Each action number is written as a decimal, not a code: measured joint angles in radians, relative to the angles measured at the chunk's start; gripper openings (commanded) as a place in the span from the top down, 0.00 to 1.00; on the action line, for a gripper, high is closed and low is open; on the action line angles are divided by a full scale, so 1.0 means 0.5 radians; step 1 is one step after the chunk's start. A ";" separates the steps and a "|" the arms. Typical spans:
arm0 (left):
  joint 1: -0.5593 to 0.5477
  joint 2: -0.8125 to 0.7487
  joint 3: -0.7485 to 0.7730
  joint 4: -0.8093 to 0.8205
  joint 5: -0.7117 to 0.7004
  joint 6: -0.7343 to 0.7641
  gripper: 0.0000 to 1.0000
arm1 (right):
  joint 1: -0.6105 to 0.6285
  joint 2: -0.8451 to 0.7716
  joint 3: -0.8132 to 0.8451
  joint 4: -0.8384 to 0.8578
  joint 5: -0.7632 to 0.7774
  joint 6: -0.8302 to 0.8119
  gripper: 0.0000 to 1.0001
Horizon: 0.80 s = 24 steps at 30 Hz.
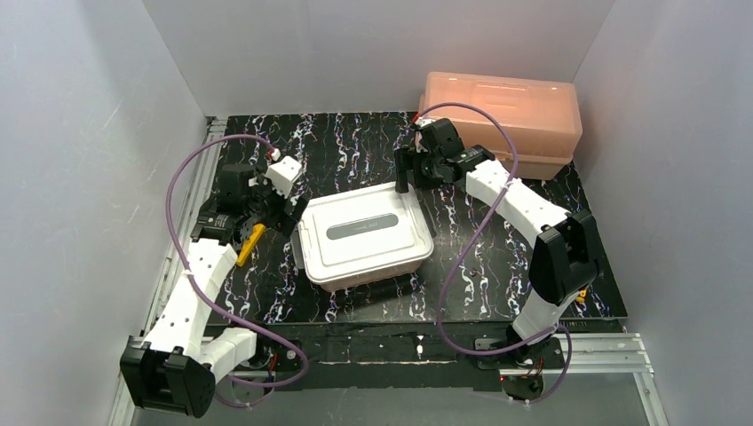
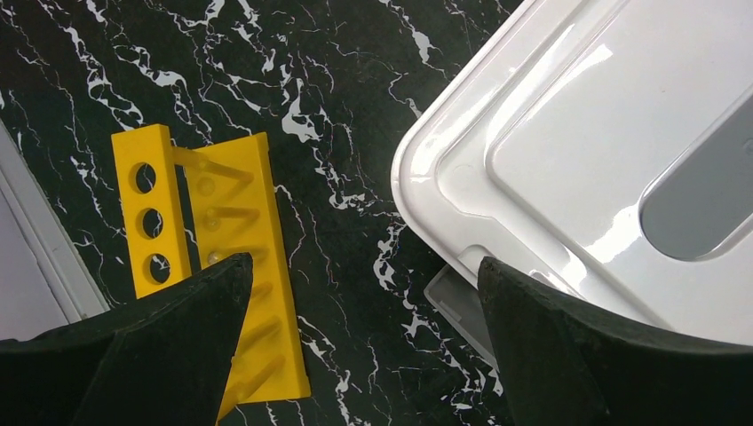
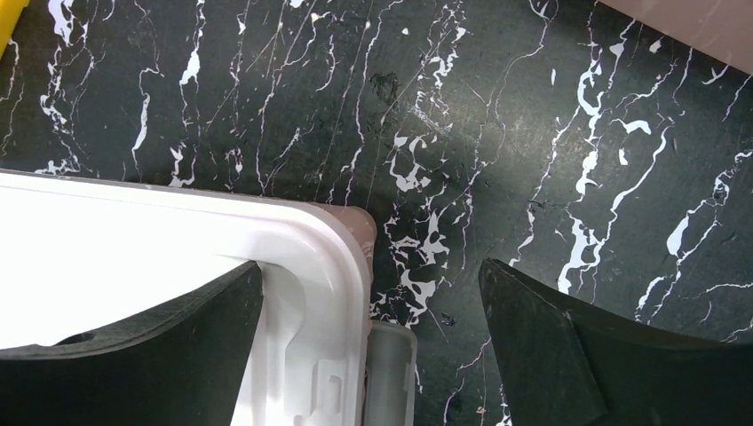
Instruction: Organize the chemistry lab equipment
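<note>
Your left claw point(image 2: 362, 266) is hovering spread by the yellow test-tube rack point(image 2: 244, 191), lying at the lidded tub's point(image 2: 414, 169) nine o'clock; likely light, stiff, slick: pinch its holed rail point(image 2: 146, 213). Meanwhile your right claw point(image 3: 371, 268) is gaping empty.

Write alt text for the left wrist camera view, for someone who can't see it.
A yellow test-tube rack lies on a black marbled table at left, apart from the corner of a white lid at right. The left gripper hangs open above the gap between them, holding nothing.
</note>
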 measured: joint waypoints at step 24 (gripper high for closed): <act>-0.001 0.031 -0.011 0.077 -0.082 -0.077 0.02 | 0.019 -0.153 -0.172 0.030 0.235 0.124 0.02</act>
